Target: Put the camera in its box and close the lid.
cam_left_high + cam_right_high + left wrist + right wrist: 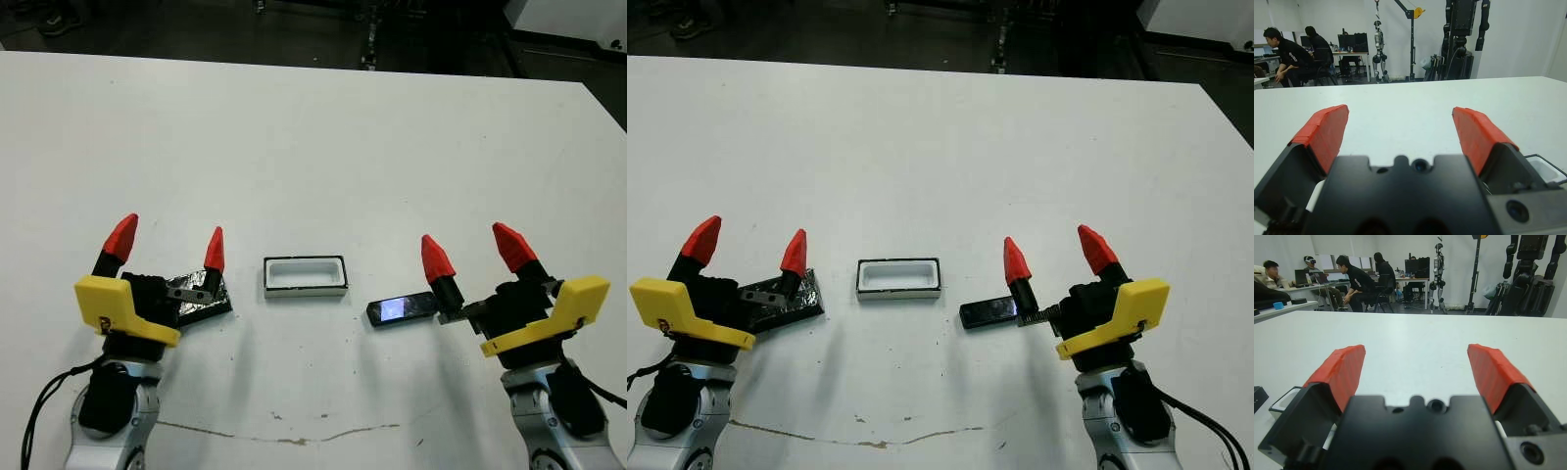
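Hovering nearest the robot at the table's front edge, the left gripper (168, 245) and right gripper (476, 251) both stand with their red-tipped fingers spread wide and nothing between them — released, grasping neither of the pieces beside them. Just past the left gripper lies the lid (199, 295), a glossy black slab with crinkly reflections, flat on the white table (323, 137) and partly hidden behind that gripper's body. Beside the right gripper's inner finger lies the camera (402, 309), a small dark bar with a bluish shine on its face, resting on the table just outside the box and a little askew to it. Between the two, slightly farther back, sits the box (305, 276), its white inside showing bare and uncovered. By the look of it the task is at its start: the camera is not yet in the box and the lid is not yet on, so both steps — placing and closing — are left. Counted: one camera, one box, one lid, two grippers. Beyond the far edge, the wrist views show several seated people (1359, 281) at desks.
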`<act>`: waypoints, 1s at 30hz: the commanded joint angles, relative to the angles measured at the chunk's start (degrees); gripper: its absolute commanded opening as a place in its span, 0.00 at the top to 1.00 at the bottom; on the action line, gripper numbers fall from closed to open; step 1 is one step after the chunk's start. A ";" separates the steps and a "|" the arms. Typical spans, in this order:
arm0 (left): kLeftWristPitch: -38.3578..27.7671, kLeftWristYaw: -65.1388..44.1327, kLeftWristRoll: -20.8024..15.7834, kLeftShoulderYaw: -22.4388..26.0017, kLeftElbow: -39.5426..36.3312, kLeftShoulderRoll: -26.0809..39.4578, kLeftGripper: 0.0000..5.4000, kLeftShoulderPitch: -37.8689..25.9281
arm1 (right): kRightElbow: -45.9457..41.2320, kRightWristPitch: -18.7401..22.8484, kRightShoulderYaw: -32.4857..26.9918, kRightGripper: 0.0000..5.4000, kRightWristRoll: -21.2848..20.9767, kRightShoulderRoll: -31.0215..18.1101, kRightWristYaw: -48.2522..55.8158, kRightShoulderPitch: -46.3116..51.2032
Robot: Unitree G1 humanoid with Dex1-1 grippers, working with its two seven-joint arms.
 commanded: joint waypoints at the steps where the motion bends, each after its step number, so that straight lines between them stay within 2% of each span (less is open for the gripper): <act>1: 0.07 -0.29 -0.48 0.15 0.58 0.06 0.00 0.48 | 0.60 -0.68 -0.09 0.00 -0.34 -0.16 -0.07 0.66; 10: -0.75 -0.30 0.43 -0.19 1.09 0.21 0.00 0.64 | 1.06 -0.55 -0.31 0.00 -0.32 -0.58 0.44 1.00; 13: -0.40 -0.02 0.62 -0.33 0.73 0.10 0.00 0.87 | 1.57 -1.42 -1.40 0.00 -0.82 -3.07 2.66 0.22; 17: -0.54 0.08 0.71 -0.44 0.64 0.01 0.00 1.13 | 4.48 -2.39 -5.73 0.00 1.80 -11.62 11.98 -5.10; 20: -0.78 0.08 0.60 -0.67 0.77 -0.20 0.00 1.25 | 6.63 0.80 -8.70 0.00 5.03 -19.22 18.46 -10.93; 23: -1.00 0.00 0.48 -0.84 0.84 -0.29 0.00 1.37 | 9.67 5.93 -9.83 0.00 8.47 -26.76 24.49 -18.20; 27: -0.83 0.57 0.81 -1.02 0.60 -0.64 0.00 1.59 | 15.40 7.70 -8.80 0.00 10.62 -33.34 33.39 -26.79; 30: -1.14 0.33 0.72 -0.93 0.85 -0.47 0.00 1.54 | 19.73 9.23 -6.91 0.00 11.87 -35.78 39.39 -32.51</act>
